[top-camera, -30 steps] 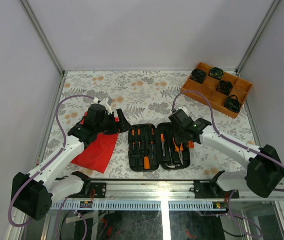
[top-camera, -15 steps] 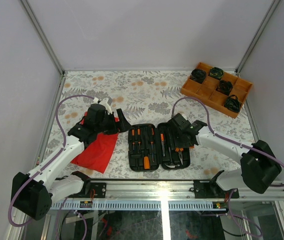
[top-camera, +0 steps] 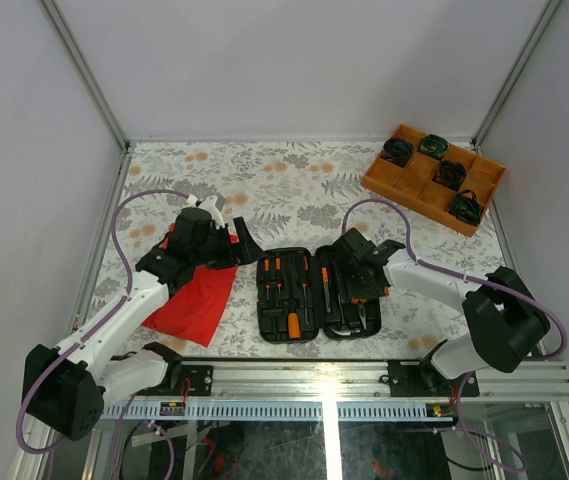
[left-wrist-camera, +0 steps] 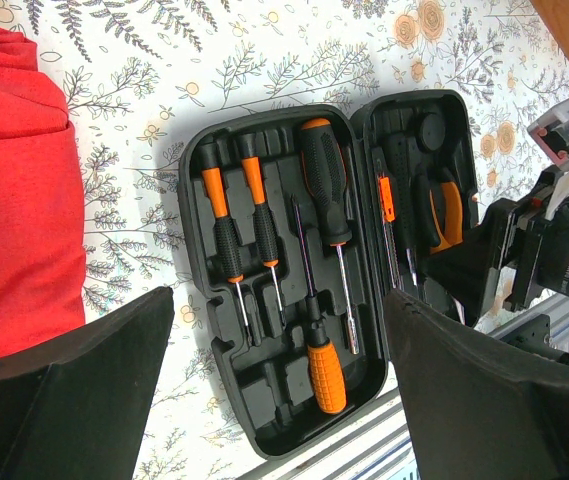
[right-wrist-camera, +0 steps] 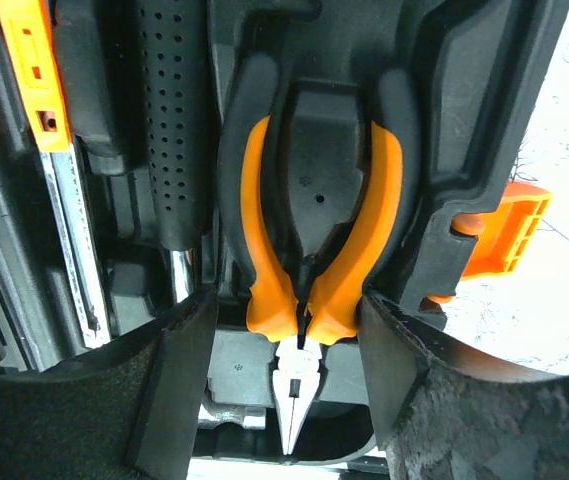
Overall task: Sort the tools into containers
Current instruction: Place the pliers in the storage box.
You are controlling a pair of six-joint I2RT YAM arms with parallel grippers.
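Your left pincer (left-wrist-camera: pixel 279 390) and right pincer (right-wrist-camera: pixel 289 370) are hanging released. The pliers (right-wrist-camera: pixel 309 250) are lying slotted in the case (left-wrist-camera: pixel 189 180), frame centre. Sorting is looking finished.

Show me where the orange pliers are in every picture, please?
Top external: the pliers look small, in the right half of the open tool case, low in the middle of the picture.
Left wrist: the pliers are right of centre, in the same half.
Right wrist: the pliers fill the centre, handles up.
Shared landmark: the narrow orange-tipped tool just left of them.
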